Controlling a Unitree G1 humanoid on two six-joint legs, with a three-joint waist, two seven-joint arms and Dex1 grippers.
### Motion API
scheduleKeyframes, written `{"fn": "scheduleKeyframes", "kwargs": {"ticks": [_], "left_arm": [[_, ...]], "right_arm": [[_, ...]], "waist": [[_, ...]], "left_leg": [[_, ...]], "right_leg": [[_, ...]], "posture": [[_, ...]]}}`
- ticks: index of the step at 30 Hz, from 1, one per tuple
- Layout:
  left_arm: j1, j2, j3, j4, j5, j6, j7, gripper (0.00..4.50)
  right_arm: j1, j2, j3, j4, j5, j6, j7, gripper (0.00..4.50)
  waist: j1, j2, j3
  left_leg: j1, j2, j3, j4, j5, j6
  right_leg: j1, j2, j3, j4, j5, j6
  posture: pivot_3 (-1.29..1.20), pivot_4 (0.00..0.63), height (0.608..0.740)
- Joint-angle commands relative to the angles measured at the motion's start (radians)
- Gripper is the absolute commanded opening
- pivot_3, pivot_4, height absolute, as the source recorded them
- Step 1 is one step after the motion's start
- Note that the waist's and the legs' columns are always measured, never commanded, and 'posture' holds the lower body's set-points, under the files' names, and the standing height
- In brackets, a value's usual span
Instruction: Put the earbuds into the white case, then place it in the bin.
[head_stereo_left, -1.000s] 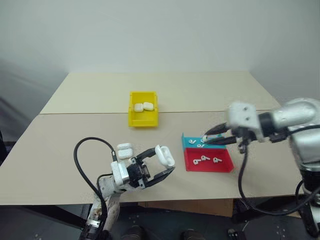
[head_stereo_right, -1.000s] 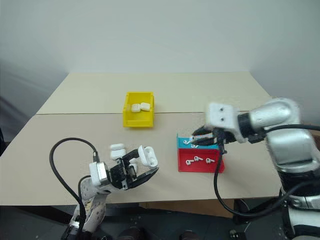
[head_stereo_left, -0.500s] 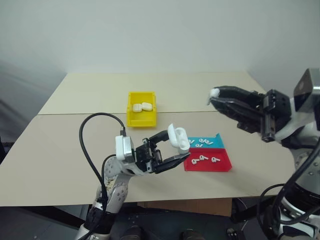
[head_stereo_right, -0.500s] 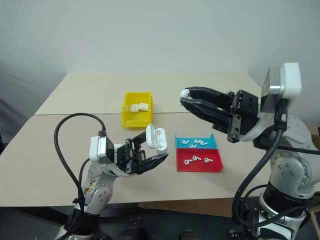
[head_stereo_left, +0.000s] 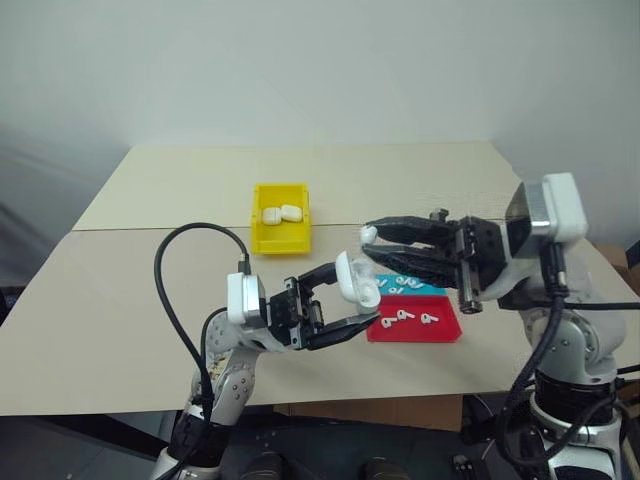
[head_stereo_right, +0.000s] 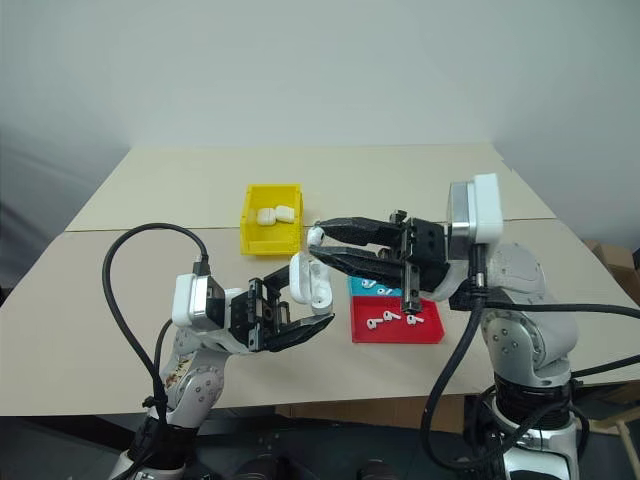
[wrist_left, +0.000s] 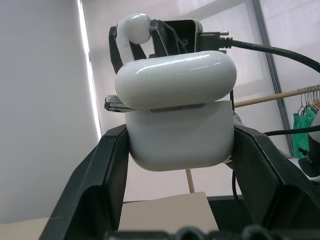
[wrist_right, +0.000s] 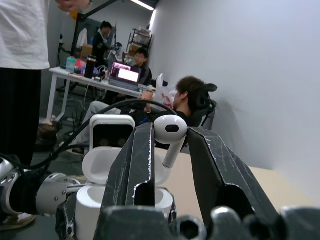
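Just above open white case (head_stereo_left: 355, 279) clamped in left gripper (head_stereo_left: 345, 302): earbud (head_stereo_left: 368, 234) pinched in right gripper (head_stereo_left: 371, 241), swung across from trays, ready for insertion w/ fine alignment.

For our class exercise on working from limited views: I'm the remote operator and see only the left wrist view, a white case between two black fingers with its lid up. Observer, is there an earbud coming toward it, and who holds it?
Observer: Yes. The right claw is shut on one earbud, pinched between its fingertips.
Operator: How close is that earbud to the case?
Observer: The tip of the right claw is just above the white case that the left claw holds off the table; they are not yet touching.
Operator: Where does the case go afterwards?
Observer: The yellow bin sits farther back on the table, with two white cases already in it.
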Motion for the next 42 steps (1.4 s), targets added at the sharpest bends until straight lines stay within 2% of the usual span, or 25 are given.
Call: {"fn": "scheduleKeyframes", "kwargs": {"ticks": [1,42], "left_arm": [[-0.011,-0.012,0.011,-0.029,0.001,-0.01,0.003,2.78],[-0.01,-0.039,0.018,-0.009,0.031,-0.027,-0.022,2.78]], "right_arm": [[0.011,-0.022,0.002,-0.008,0.004,-0.04,0.007,1.09],[0.076,-0.101,0.079,0.025,-0.081,-0.175,0.039,1.09]], "waist": [[0.0,0.0,0.0],[0.0,0.0,0.0]], "left_leg": [[0.0,0.0,0.0,0.0,0.0,0.0],[0.0,0.0,0.0,0.0,0.0,0.0]], "right_leg": [[0.0,0.0,0.0,0.0,0.0,0.0],[0.0,0.0,0.0,0.0,0.0,0.0]], "posture": [[0.0,0.15,0.74],[0.0,0.15,0.74]]}}
